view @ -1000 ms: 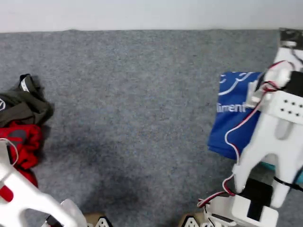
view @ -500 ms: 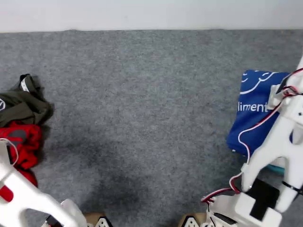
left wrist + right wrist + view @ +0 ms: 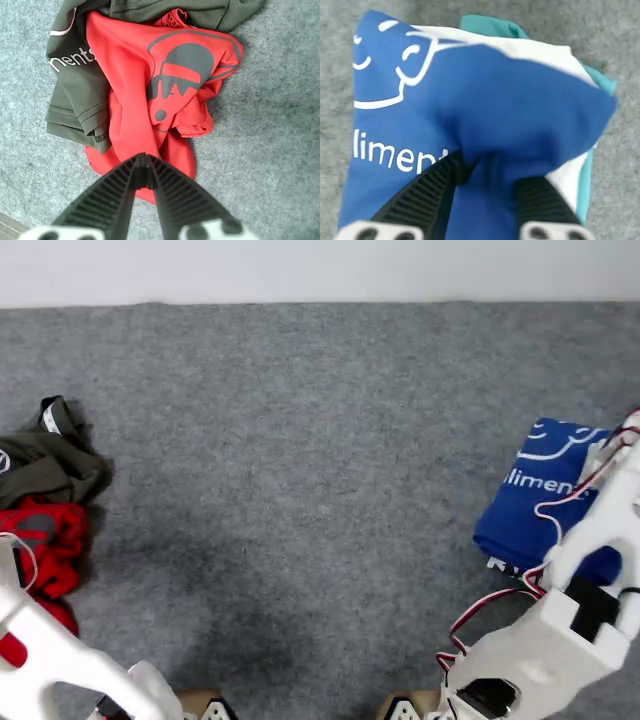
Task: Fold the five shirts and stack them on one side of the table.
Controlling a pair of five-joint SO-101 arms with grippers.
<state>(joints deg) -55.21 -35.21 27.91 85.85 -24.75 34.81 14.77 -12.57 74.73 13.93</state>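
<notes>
A folded blue shirt (image 3: 540, 505) with white print lies at the table's right edge, and my right arm (image 3: 600, 530) stands over it. My right gripper (image 3: 487, 172) is opening around a bunched pleat of the blue shirt (image 3: 470, 100). A white shirt (image 3: 560, 55) and a teal shirt (image 3: 490, 25) peek out under it. On the left side lie a crumpled olive shirt (image 3: 45, 465) and a crumpled red shirt (image 3: 45, 540). My left gripper (image 3: 142, 165) is shut and hangs just over the near edge of the red shirt (image 3: 150, 85), beside the olive shirt (image 3: 75, 85).
Grey felt (image 3: 300, 460) covers the table, with a pale wall along its far edge. The wide middle stretch is bare. The left arm's white body (image 3: 50, 660) fills the near left corner, and the right arm's base (image 3: 530, 670) the near right.
My right arm has dragged the blue shirt to the right and a little nearer, and the shirt has turned slightly. The left arm and the olive and red shirts have not moved.
</notes>
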